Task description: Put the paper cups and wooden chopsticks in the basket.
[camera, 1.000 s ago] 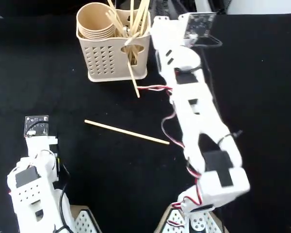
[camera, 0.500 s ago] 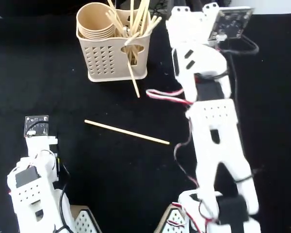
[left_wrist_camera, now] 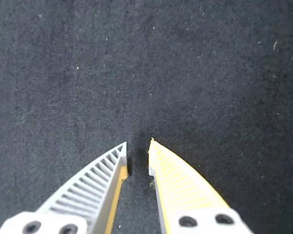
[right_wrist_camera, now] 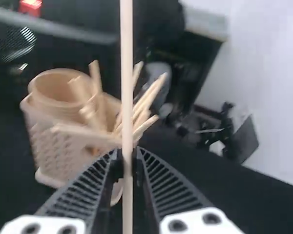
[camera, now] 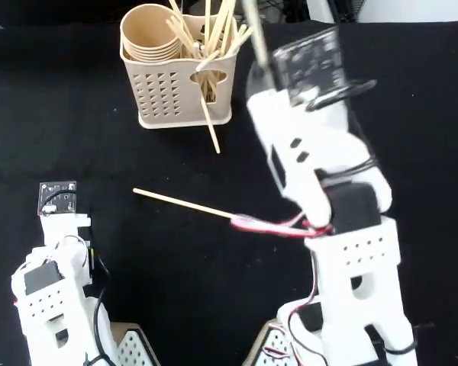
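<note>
A beige basket [camera: 175,99] at the back of the black table holds a stack of paper cups [camera: 149,34] and several wooden chopsticks [camera: 214,27]. One chopstick [camera: 210,126] leans out through its handle hole, and another chopstick [camera: 198,207] lies flat mid-table. My right gripper [right_wrist_camera: 126,156] is shut on an upright chopstick [right_wrist_camera: 126,73], a little to the right of the basket [right_wrist_camera: 53,141] and cups [right_wrist_camera: 58,87]; that held chopstick [camera: 256,34] rises above the right arm [camera: 305,152]. My left gripper [left_wrist_camera: 138,146] hangs over bare cloth, slightly open and holding nothing.
The left arm [camera: 49,267] rests at the front left corner. The right arm's red and white cable [camera: 267,225] overlaps the right end of the lying chopstick. Dark equipment [right_wrist_camera: 195,63] stands behind the table.
The right arm swung on the basket's right side, first rightward, then back leftward and toward the table's front. It now shows a chopstick upright in its gripper. The left arm kept still.
</note>
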### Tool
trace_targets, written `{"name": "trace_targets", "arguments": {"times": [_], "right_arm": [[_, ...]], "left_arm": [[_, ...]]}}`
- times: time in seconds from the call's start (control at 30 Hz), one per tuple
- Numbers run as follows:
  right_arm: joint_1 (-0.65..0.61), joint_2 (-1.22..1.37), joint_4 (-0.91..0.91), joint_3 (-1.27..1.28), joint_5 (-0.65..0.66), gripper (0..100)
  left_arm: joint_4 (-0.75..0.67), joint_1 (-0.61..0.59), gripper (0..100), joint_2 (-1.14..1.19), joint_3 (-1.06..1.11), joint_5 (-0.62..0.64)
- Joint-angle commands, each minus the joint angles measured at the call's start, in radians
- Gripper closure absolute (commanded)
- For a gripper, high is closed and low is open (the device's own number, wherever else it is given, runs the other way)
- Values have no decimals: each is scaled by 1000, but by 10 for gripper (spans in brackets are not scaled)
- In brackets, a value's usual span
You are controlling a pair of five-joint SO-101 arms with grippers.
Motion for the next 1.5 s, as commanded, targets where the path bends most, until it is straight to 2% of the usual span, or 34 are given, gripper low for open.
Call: {"name": "trace_targets", "arguments": {"times": [0.0, 0.2, 0.37, 0.5, 0.77, 0.9, 1.03, 1.3, 1.47], "right_arm": [[-91, -31, 149, 7, 51, 986], [-198, -31, 195, 275, 170, 986], [-215, -30, 15, 588, 293, 986], [-218, 25, -75, 707, 365, 986], [-221, 400, -77, 513, 368, 982], [-221, 541, -77, 435, 368, 904], [-221, 628, -77, 392, 425, 852], [-221, 723, -71, 292, 425, 850], [-247, 843, 29, 193, 423, 850]], "left_arm": [[-17, 12, 909, -11, -5, 0], [-17, 12, 909, -11, -5, 0], [-17, 12, 909, -11, -5, 0], [-17, 12, 909, -11, -5, 0], [-17, 12, 909, -11, -5, 0], [-17, 12, 909, -11, -5, 0], [-17, 12, 909, -11, -5, 0], [-17, 12, 909, -11, -5, 0], [-17, 12, 909, -11, -5, 0]]}}
